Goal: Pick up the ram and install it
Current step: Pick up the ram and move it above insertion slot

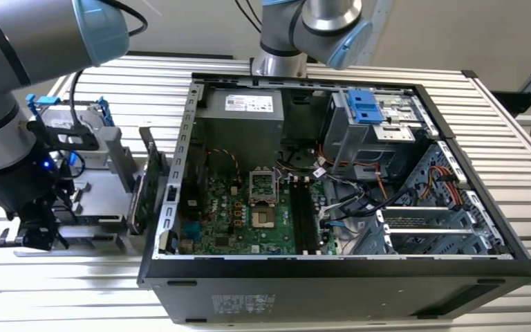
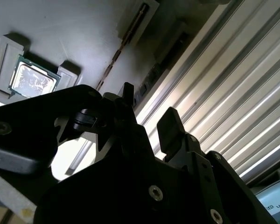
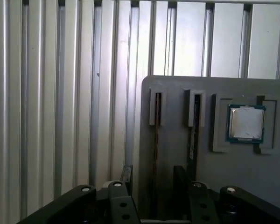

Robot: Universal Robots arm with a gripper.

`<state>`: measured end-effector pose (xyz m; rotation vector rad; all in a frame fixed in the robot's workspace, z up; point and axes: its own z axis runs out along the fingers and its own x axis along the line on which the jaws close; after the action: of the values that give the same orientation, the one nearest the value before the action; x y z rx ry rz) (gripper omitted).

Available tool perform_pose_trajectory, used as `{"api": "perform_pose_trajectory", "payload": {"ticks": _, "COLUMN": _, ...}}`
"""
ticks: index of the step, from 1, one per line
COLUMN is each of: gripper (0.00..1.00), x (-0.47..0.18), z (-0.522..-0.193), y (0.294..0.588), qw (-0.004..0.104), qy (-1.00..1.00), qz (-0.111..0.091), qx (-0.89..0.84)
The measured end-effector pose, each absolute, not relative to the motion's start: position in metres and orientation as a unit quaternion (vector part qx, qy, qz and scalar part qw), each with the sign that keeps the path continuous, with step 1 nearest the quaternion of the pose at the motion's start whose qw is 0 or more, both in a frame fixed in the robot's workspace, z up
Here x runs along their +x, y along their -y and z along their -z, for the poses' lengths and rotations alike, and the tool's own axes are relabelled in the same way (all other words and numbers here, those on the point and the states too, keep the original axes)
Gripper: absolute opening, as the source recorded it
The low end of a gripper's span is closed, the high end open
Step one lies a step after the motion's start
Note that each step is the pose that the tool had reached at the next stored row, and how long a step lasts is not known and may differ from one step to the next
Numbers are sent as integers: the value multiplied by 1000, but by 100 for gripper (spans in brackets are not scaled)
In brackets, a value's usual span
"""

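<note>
Exterior view: saw the gripper (image 1: 33, 235) low at the exterior view's left, over the slatted desk (image 1: 81, 294) and just beside a grey tray (image 1: 99, 188). Could not pick out the ram here. Noted a hard drive (image 1: 63, 115) in a blue frame behind the tray. Saw the open computer case (image 1: 339, 290) near the tray on the exterior view's right, with the motherboard (image 1: 238, 214) lying flat inside it. Found bare desk in front of the gripper, and the case wall close on the tray's far side.

First wrist view: found the fingers (image 3: 179, 175) of the gripper (image 3: 153, 179) spread. Saw the ram (image 3: 156, 140) standing on edge in a slot of the tray (image 3: 270, 93), lined up with the gap between the fingers and touching neither. Spotted a second stick (image 3: 194, 140) in the next slot, just outside one finger. Saw a processor chip (image 3: 246, 122) seated in its own square pocket beyond that. Noted the tray's edge near the ram's slot and open desk (image 3: 60, 93) past it.

Second wrist view: found the gripper (image 2: 148, 105) open-fingered again, with the ram (image 2: 123, 44) as a thin edge running toward the gap. Saw the processor chip (image 2: 32, 81) in its pocket on the tray (image 2: 70, 28), and bare desk (image 2: 233, 70) alongside.
</note>
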<state>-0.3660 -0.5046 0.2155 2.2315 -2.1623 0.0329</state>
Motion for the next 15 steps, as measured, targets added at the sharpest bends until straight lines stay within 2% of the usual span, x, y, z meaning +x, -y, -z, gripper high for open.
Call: {"api": "perform_pose_trajectory", "payload": {"ticks": 15, "gripper": 100, "x": -369, "z": -202, "y": 503, "qw": 17, "qy": 695, "qz": -12, "qx": 719}}
